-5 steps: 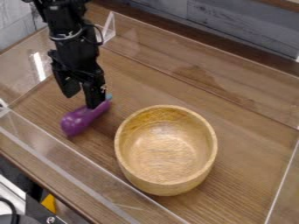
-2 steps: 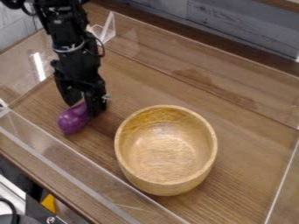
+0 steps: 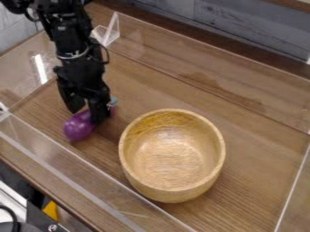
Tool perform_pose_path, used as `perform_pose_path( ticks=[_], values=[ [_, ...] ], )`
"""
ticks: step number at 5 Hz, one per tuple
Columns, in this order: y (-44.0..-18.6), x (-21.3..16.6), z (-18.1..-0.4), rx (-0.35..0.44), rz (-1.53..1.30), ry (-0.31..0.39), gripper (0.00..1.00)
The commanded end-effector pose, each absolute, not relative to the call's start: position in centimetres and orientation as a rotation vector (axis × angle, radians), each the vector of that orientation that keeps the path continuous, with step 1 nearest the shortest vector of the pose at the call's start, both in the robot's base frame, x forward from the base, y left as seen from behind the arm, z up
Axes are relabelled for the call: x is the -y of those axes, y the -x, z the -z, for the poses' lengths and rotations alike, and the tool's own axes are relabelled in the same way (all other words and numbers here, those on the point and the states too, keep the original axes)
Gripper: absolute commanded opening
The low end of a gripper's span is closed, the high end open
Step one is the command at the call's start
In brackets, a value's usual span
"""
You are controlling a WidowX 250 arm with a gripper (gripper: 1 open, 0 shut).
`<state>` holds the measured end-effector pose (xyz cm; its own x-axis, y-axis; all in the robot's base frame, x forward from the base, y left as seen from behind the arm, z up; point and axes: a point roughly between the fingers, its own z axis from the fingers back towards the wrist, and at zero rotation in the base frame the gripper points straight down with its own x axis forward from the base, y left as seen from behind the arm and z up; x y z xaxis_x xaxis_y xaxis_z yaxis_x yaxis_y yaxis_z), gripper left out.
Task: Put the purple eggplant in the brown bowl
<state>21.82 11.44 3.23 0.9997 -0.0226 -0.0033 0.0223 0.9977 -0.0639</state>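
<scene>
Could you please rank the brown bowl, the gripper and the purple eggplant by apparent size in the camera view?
1. brown bowl
2. gripper
3. purple eggplant, partly hidden by the gripper

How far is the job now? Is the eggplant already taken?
Done: the gripper is down over the eggplant, with open jaws around its upper end. In hand: closing on it; no grip yet. Left: lift it and drop it in the bowl, which is empty.
</scene>
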Motion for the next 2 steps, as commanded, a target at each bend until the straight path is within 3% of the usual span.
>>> perform_pose_path(
  ticks=[1, 2],
  values=[
    [-22.26, -11.51, -3.7, 0.016, 0.028, 0.047, 0.0],
    [-22.15, -11.34, -4.52, 0.017, 0.019, 0.06, 0.0]
  ],
)
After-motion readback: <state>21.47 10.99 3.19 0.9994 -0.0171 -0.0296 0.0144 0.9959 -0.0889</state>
